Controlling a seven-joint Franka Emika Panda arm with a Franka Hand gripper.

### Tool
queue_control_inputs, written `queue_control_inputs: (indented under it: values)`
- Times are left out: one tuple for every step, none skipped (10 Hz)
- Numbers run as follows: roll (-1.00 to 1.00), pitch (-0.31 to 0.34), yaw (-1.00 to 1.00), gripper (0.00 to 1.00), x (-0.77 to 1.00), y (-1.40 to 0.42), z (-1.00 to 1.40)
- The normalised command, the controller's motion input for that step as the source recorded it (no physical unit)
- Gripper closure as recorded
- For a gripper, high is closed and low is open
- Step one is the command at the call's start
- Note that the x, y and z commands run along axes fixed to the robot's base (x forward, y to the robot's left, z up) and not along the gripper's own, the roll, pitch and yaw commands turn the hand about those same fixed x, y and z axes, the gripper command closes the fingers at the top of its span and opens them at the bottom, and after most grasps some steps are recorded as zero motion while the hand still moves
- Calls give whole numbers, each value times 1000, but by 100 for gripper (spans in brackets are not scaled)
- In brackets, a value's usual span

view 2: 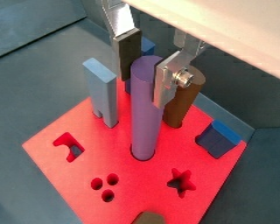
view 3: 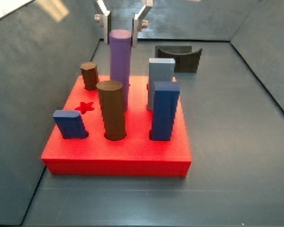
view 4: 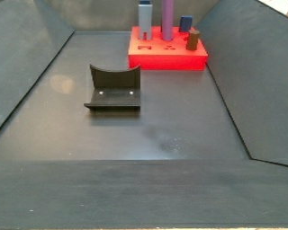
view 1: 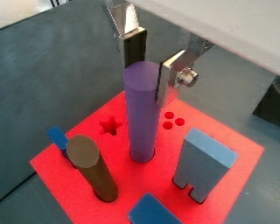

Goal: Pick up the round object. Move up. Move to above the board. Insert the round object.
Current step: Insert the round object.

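While the round object [view 1: 140,109] stands upright in the board [view 1: 230,184], long axis vertical, its lower end sits in a round hole near the board's middle in both wrist views [view 2: 145,105]. It's a smooth, slender purple cylinder with a flat top, taller than every other peg in a side view [view 3: 120,58]. The gripper [view 1: 152,59] hangs directly over it, silver fingers [view 2: 170,77] flanking the cylinder's top on either side; the jaws are spread, with the pads near the cylinder's sides, and contact can't be confirmed. In a side view the gripper [view 3: 122,18] shows just above the purple top. A brown cylinder [view 3: 111,110] and blue block [view 3: 165,110] stand on the board's near edge. A star cut-out [view 2: 181,182] and three small round holes [view 2: 104,185] lie open. Well apart on the floor sits the fixture [view 4: 112,88], with the board [view 4: 168,56] at the far wall.
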Motion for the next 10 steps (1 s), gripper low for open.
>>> queue_control_inputs:
  values:
    - [93, -56, 83, 100, 0, 0, -503]
    - [13, -20, 49, 100, 0, 0, -626]
    - [-7, 0, 0, 100, 0, 0, -760]
    - [-44, 0, 0, 100, 0, 0, -814]
    - [0, 0, 0, 100, 0, 0, -840]
    - [-23, 0, 0, 100, 0, 0, -877]
    - [-109, 0, 0, 100, 77, 0, -794]
    - [-64, -17, 0, 100, 23, 0, -166]
    - [0, -9, 0, 100, 0, 0, 0]
    - [0, -3, 0, 100, 0, 0, -6]
